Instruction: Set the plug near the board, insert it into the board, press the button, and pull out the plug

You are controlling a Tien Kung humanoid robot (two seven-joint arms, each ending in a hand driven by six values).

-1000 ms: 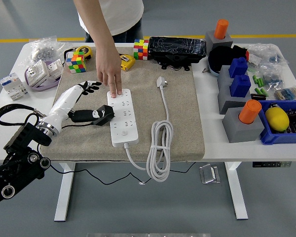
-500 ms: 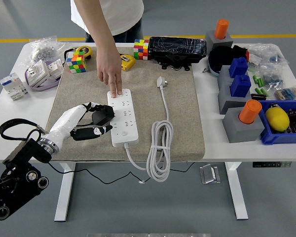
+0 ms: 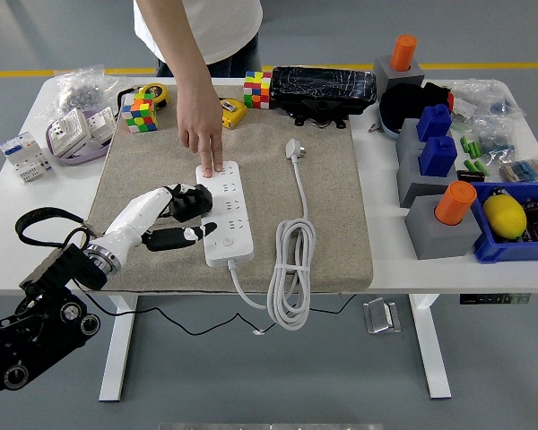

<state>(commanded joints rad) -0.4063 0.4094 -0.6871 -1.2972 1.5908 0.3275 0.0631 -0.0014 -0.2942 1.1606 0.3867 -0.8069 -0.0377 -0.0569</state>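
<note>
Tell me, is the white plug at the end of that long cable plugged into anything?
No, it is out. The white plug lies loose on the mat, apart from the power strip, its cable coiled beside the strip.

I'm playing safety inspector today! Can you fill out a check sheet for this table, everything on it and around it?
Surface: white table with a tan mat.
Job's things: white power strip on the mat; a person's hand presses its far end.
Clutter: two cubes, tape measures, blue bin, grey blocks.
Robot hands: left robot hand open beside a black plug at the strip's left edge; right nothing seen.
Cables: the strip's white cord coiled, its plug lying loose.
Surroundings: grey floor, yellow line.
</note>
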